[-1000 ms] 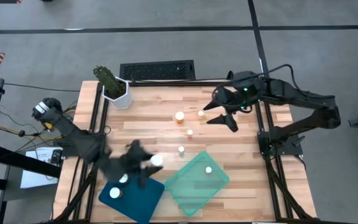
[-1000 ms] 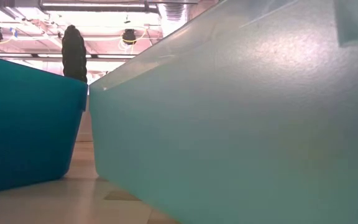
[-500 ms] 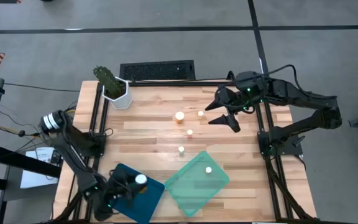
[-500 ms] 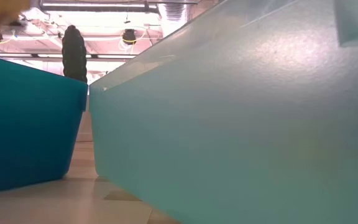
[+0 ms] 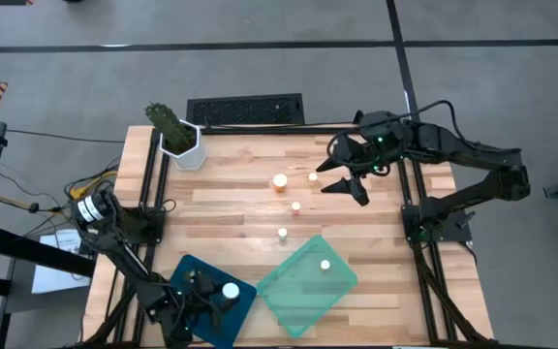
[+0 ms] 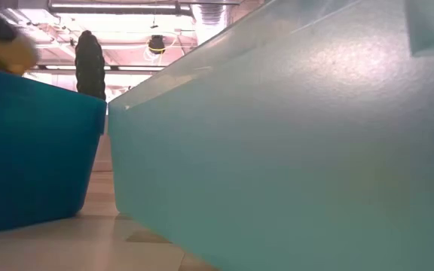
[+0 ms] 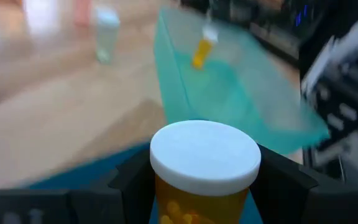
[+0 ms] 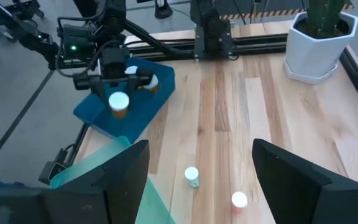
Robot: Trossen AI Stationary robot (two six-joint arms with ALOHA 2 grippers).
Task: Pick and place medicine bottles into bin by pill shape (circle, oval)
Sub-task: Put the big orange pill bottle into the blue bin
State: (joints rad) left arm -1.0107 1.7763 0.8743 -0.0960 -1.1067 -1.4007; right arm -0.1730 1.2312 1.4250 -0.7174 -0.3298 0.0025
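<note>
Amber bottles, white caps, two blue-green trays on pale wood

The held bottle (image 7: pixel 204 180) is amber-orange with a plain white cap, between the black fingers of the left gripper (image 5: pixel 223 294). Under it sits a deep teal-blue bin (image 5: pixel 194 312); at its 3 o'clock, a translucent sea-green bin (image 5: pixel 294 291). The table (image 5: pixel 231 184) is light striped wood. At 11 o'clock, a white pot (image 5: pixel 186 147) holds a dark green plant.

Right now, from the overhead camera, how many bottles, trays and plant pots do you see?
Loose bottles on the table: 4
Bottle in the green tray: 1
Bottle in the left hand, over the blue tray: 1
Trays: 2
Plant pots: 1
Total: 9
</note>
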